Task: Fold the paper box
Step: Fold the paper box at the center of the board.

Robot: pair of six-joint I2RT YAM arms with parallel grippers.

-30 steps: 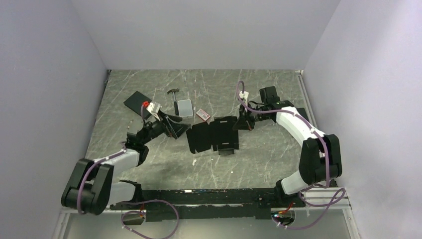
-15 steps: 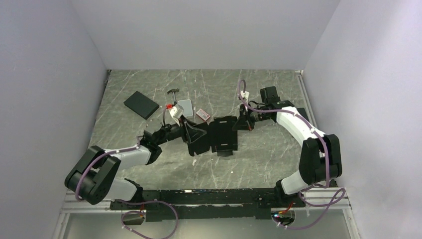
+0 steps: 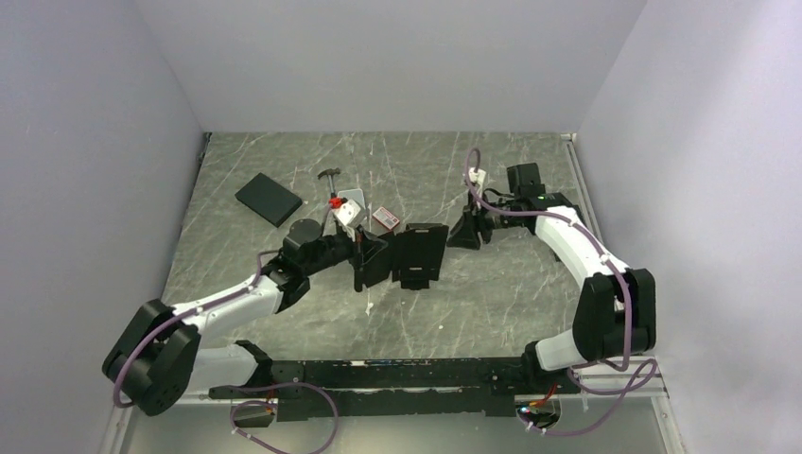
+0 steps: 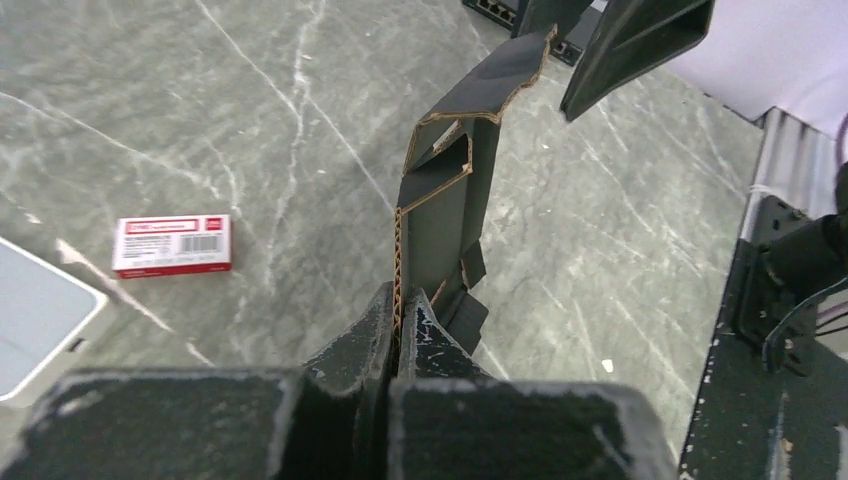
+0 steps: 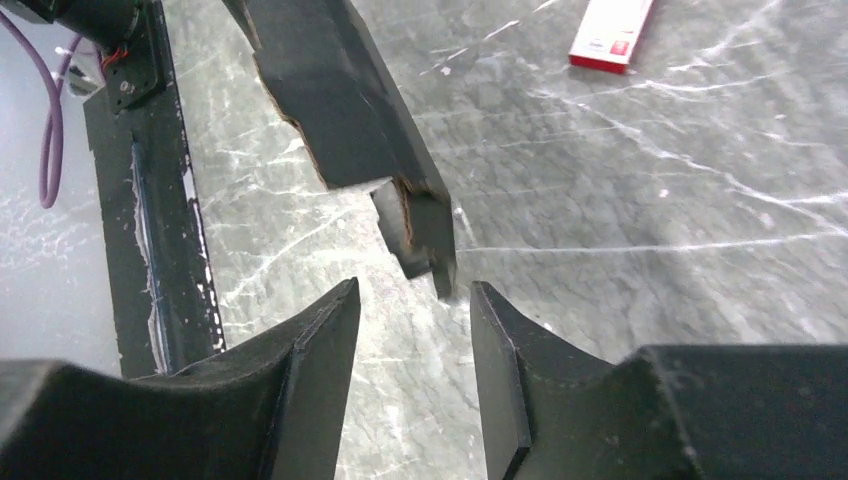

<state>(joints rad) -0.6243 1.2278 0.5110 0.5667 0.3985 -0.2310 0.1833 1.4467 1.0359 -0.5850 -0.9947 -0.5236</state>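
Note:
The paper box (image 3: 419, 255) is black die-cut cardboard at mid-table, its panels partly raised. My left gripper (image 3: 366, 259) is shut on its left edge. In the left wrist view the corrugated edge of the box (image 4: 447, 195) stands upright, pinched between my fingertips at the left gripper (image 4: 401, 302). My right gripper (image 3: 465, 233) is just right of the box, open. In the right wrist view the right gripper (image 5: 413, 297) holds nothing, and a corner tab of the box (image 5: 342, 95) hangs just beyond the fingertips, apart from them.
A small red-and-white packet (image 3: 385, 218) lies behind the box, with a silver-grey case (image 3: 352, 201) and a small hammer (image 3: 329, 177) to its left. A plain black slab (image 3: 269, 199) lies at the back left. The arms' black base rail (image 5: 150, 200) runs along the near edge.
My left arm swung right and shut on the box's left edge, raising that panel upright. My right gripper opened, let go of the box's right side and drew back slightly.

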